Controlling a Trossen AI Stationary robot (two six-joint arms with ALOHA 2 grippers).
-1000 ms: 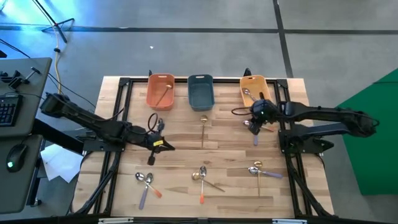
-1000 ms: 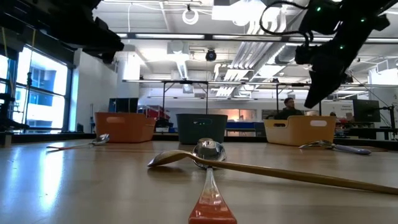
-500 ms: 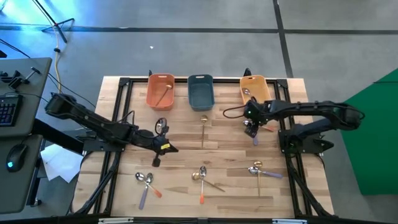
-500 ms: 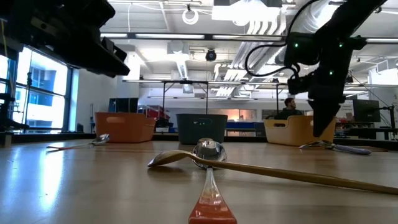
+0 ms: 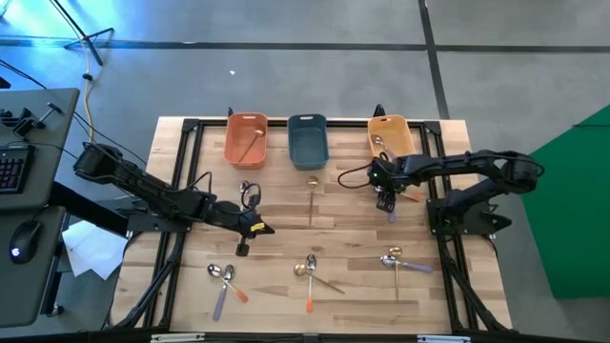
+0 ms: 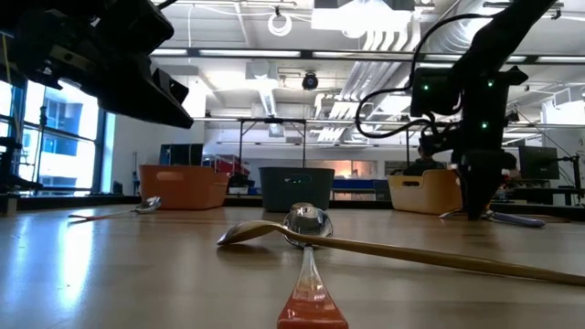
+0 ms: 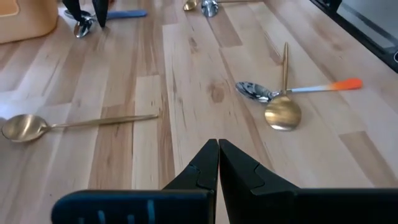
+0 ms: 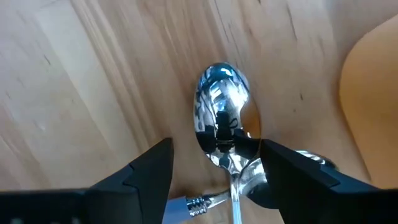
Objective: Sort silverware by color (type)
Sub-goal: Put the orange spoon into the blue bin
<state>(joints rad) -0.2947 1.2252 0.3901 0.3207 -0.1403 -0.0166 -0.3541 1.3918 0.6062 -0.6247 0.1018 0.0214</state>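
My right gripper points straight down, open, low over two crossed spoons beside the yellow tray. In the right wrist view its fingers stand on either side of a silver spoon bowl, and I see no touch. A lavender handle lies below them. My left gripper is shut and hovers over bare table. A gold spoon lies flat at mid-table. One gold spoon rests in the orange tray, and a silver one in the yellow tray.
The slate-blue tray sits between the other two at the far edge. More spoons lie flat near the front: a pair at the left, a cluster in the middle, another at the right. The black frame rails flank the table.
My right gripper has come down from high above the table to just over the spoons beside the yellow tray, tipping until its fingers point straight down. My left arm has reached a little farther toward the table's middle and dropped slightly.
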